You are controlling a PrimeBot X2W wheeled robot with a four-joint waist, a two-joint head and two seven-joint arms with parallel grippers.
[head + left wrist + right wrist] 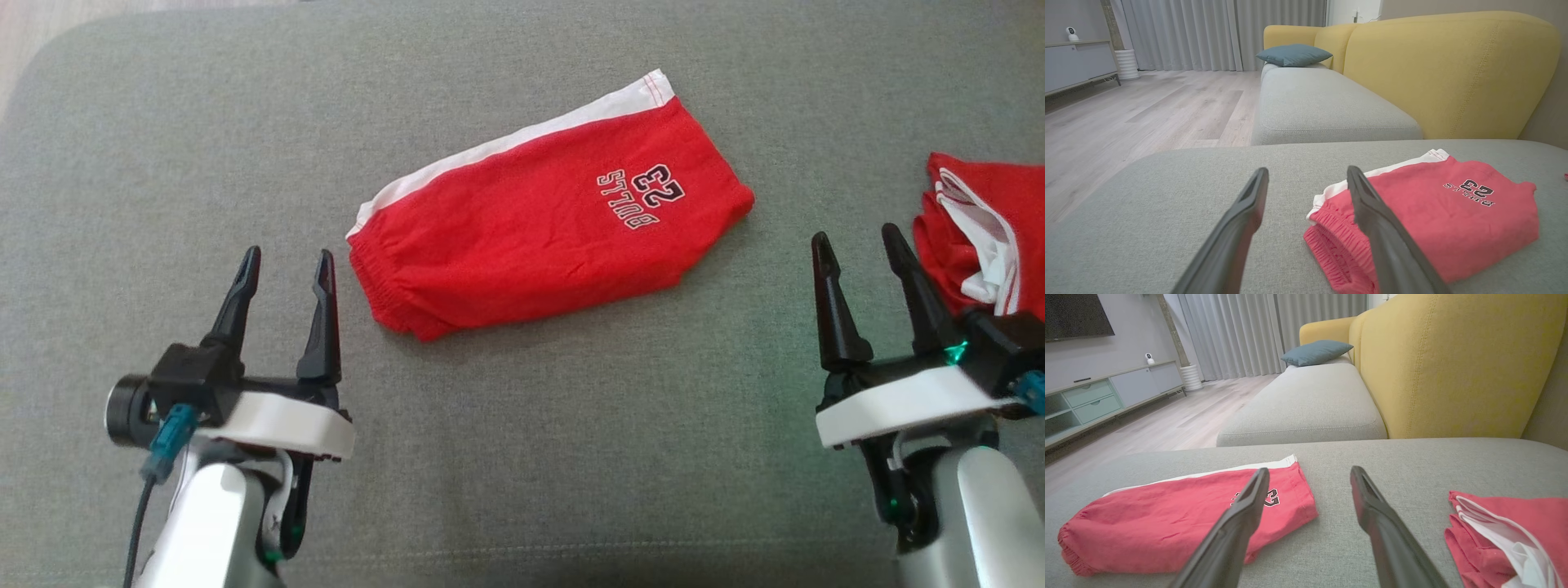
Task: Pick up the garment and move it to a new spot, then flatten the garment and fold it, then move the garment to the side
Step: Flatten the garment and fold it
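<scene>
Red shorts (pixel 539 220) with a white side stripe and "BULLS 23" print lie folded flat on the grey cushion (pixel 522 408). They also lie to the right in the left wrist view as shorts (pixel 1433 220) and to the left in the right wrist view as shorts (pixel 1180 514). My left gripper (pixel 286 265) hovers open just left of their elastic waistband, holding nothing. My right gripper (pixel 857 245) stands open to the right of the shorts, apart from them, with nothing between its fingers.
A second red and white garment (pixel 984 237) lies crumpled at the right edge, just beyond my right gripper. A yellow sofa back (pixel 1453 69), another grey seat with a blue pillow (pixel 1293 54) and wooden floor (pixel 1126 118) lie beyond the cushion.
</scene>
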